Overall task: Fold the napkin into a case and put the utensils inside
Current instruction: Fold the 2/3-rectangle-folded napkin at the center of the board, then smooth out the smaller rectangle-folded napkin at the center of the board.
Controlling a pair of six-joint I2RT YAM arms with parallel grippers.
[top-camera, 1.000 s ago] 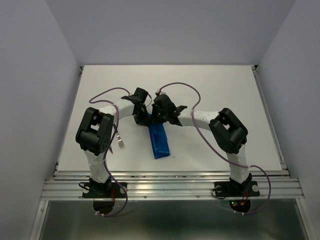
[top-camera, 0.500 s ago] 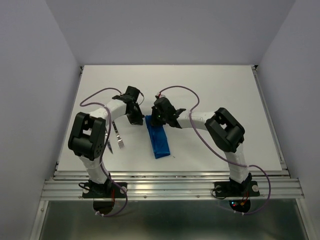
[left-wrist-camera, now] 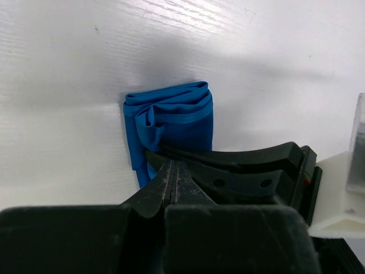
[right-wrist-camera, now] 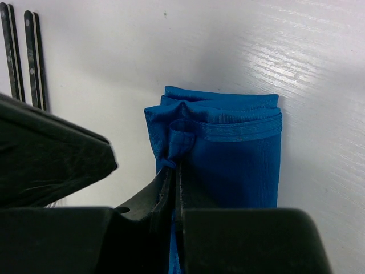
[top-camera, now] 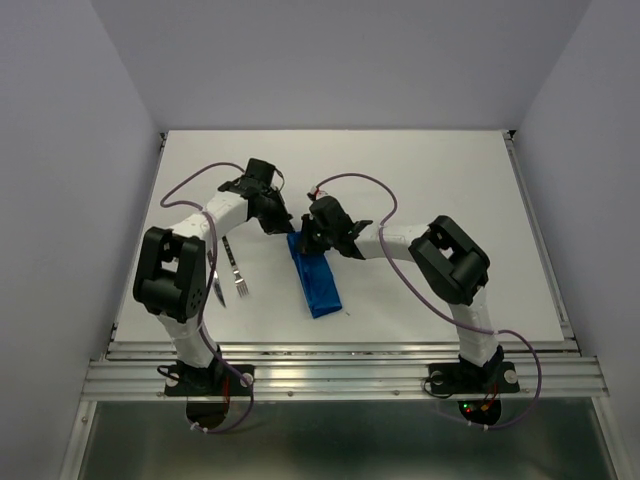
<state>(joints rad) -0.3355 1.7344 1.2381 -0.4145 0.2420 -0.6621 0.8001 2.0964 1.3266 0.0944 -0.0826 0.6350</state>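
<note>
The napkin [top-camera: 316,283] lies folded into a narrow blue strip on the bench [top-camera: 430,180], between the two arms. The fork [top-camera: 240,285] and knife [top-camera: 214,290] lie side by side to its left, apart from it. My right tool [right-wrist-camera: 174,182] is pressed together at the strip's far end and seems to be nipping a small pucker of the top layer. My left tool [left-wrist-camera: 174,180] is pressed together just beside that end, and I see nothing between its tips.

I judge the cloth thin, light and limp, so it will sag and slide rather than hold an opening. I'd take only the top layer at the hemmed far edge, close to a corner, and lift gently so the folds underneath don't drag along. The utensils look stiff and slick, so I'd grip them across the handles.
</note>
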